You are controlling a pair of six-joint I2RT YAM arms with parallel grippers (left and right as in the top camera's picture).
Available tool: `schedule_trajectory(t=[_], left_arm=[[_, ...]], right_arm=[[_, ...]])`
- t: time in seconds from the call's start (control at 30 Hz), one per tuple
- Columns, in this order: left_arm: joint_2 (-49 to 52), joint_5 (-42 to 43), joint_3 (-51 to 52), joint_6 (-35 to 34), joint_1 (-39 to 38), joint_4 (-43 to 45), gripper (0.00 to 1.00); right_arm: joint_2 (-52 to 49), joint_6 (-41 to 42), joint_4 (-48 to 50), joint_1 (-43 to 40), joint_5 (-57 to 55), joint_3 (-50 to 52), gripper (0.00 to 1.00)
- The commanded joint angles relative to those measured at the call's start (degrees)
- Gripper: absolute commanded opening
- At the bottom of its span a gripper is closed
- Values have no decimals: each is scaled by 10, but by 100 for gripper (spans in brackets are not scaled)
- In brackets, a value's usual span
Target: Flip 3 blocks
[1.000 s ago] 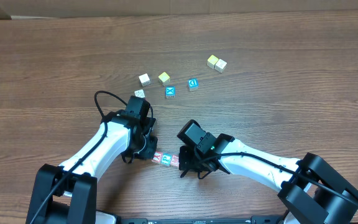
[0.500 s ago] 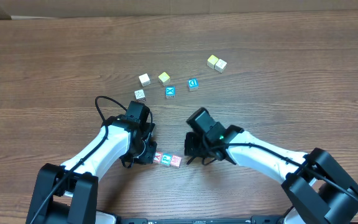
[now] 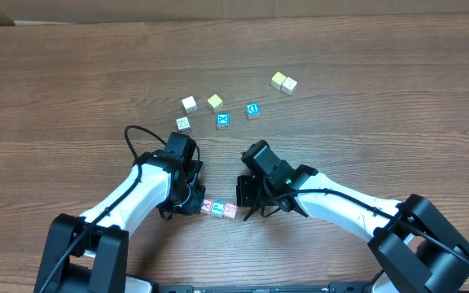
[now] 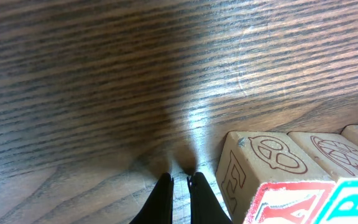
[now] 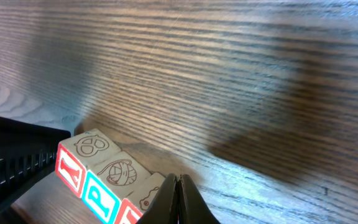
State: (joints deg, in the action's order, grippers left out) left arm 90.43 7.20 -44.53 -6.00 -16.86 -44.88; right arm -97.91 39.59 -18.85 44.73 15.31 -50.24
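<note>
Three small wooden letter cubes (image 3: 218,209), two red-printed, one blue, touching in a row, near centre of brown worktop (image 3: 381,81). Pressed together: left pincer (image 4: 180,196) just left of them, right pincer (image 5: 179,198) just right. Risked: row shoved sideways, not flipped, by low pushing.
</note>
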Motion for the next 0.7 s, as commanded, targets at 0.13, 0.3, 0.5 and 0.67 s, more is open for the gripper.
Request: schedule_trajectory(t=[0.13, 0.3, 0.5, 0.67], left_arm=[[2, -3, 5, -9, 0, 2, 4], [2, -3, 5, -9, 0, 2, 4], [2, -3, 5, -9, 0, 2, 4], [2, -2, 5, -9, 0, 1, 4]], right_arm=[[-2, 0, 6, 3, 7, -1, 4], [-2, 9, 6, 3, 8, -1, 4], [-2, 9, 8, 11, 9, -1, 4], [-2, 11, 10, 21, 7, -1, 4]])
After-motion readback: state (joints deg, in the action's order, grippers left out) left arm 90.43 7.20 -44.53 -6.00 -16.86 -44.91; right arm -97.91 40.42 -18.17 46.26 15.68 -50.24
